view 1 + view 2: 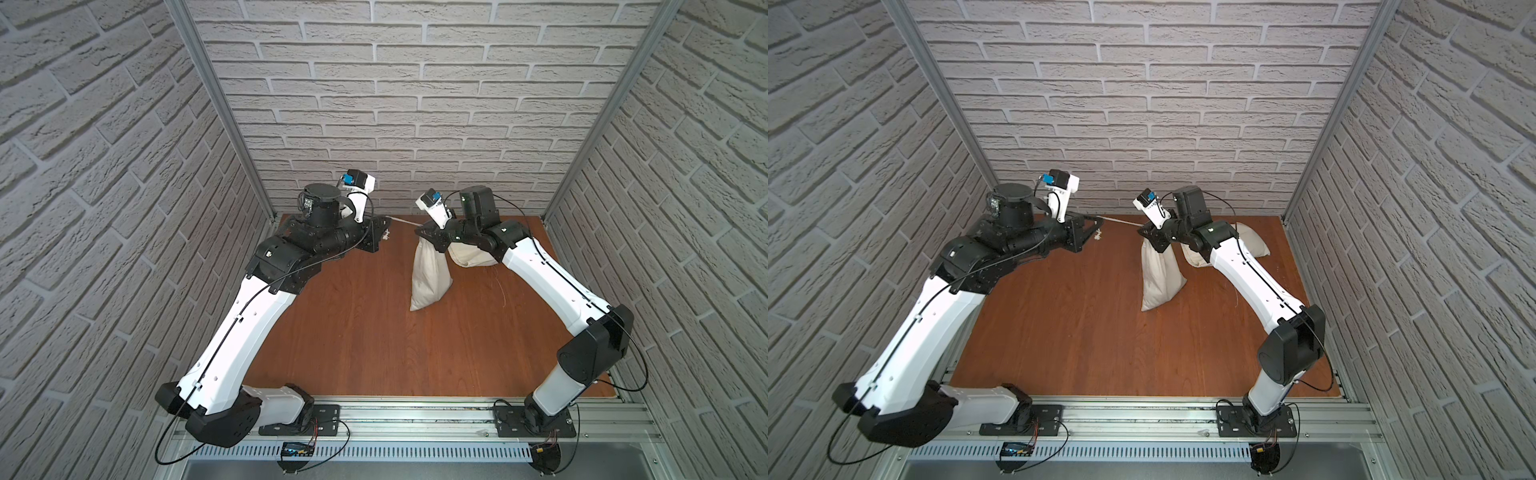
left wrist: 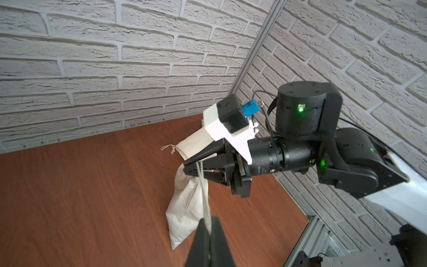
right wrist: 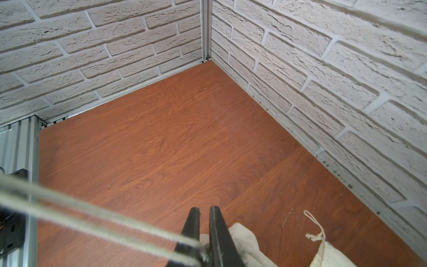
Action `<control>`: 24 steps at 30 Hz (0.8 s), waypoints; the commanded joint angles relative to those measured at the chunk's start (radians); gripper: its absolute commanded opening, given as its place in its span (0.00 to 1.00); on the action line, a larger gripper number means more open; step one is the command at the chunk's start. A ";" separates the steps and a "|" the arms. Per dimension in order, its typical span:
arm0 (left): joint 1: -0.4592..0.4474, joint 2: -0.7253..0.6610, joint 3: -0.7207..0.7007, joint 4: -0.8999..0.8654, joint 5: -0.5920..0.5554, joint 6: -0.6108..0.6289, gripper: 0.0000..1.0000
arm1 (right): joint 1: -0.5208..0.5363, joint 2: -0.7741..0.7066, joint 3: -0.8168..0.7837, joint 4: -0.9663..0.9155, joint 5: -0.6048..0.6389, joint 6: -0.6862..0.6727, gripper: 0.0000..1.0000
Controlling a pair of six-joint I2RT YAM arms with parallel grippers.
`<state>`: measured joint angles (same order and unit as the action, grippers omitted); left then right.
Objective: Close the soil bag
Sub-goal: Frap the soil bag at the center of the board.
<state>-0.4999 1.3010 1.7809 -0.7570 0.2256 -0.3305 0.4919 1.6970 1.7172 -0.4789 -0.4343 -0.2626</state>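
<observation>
The soil bag, a cream cloth sack, hangs above the wooden table with its neck gathered. My right gripper is shut on that neck, and cloth shows between its fingers in the right wrist view. The bag's drawstring runs taut from the neck to my left gripper, which is shut on it. In the left wrist view the two strands enter the closed left gripper, with the bag hanging below the right gripper.
A second cream bag lies behind the right arm near the back wall, its knotted string on the table. Brick-patterned walls enclose three sides. An aluminium rail runs along the front edge.
</observation>
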 commanded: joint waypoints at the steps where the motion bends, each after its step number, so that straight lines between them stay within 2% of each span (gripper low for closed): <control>1: 0.038 -0.107 0.134 0.064 -0.075 0.023 0.00 | -0.107 0.066 -0.002 -0.093 0.173 -0.015 0.13; 5: 0.105 -0.103 0.232 0.019 -0.125 0.034 0.00 | -0.145 0.047 0.039 -0.141 0.207 -0.002 0.12; 10: 0.189 -0.081 0.322 -0.037 -0.134 0.029 0.00 | -0.147 -0.048 -0.020 -0.077 0.297 0.072 0.21; 14: 0.219 -0.124 0.214 0.014 -0.122 0.006 0.00 | -0.150 0.009 -0.111 -0.062 0.382 0.083 0.18; 18: 0.232 -0.154 0.113 0.046 -0.112 -0.008 0.00 | -0.150 0.049 -0.210 -0.001 0.373 0.116 0.08; 21: 0.250 -0.159 0.103 0.047 -0.102 -0.013 0.00 | -0.147 0.007 -0.252 0.051 0.319 0.139 0.06; 24: 0.277 -0.153 0.139 0.045 -0.083 -0.021 0.00 | -0.147 -0.026 -0.221 0.047 0.321 0.140 0.06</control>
<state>-0.3092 1.2896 1.7973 -0.9176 0.2554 -0.3332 0.4786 1.6714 1.5242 -0.2455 -0.5014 -0.1673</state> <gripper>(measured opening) 0.066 0.144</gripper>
